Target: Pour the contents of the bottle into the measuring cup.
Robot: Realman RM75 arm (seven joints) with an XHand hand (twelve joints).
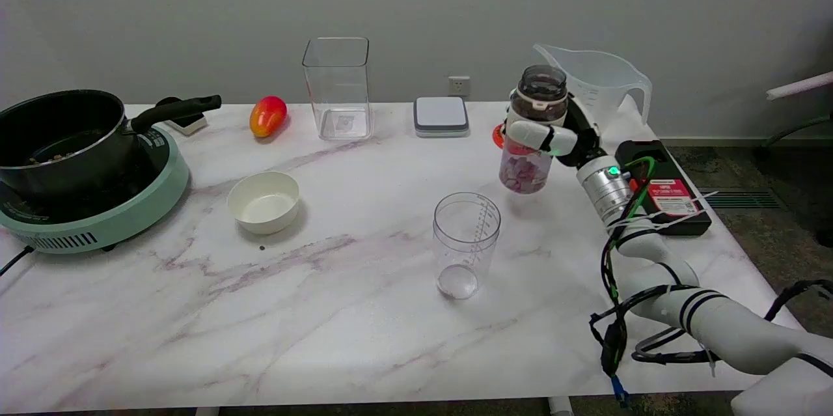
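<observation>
Right hand (545,136) fingers wrapped around bottle (532,133), held upright above desk (338,338). Measuring cup (466,243) stands lower left of bottle, apart. Pour needs leftward shift, then tilt.

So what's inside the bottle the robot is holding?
Pinkish-purple pieces fill the lower part of the bottle; what they are is unclear. The right hand wraps its middle and covers whatever is there. The top is open, with dark inside.
</observation>
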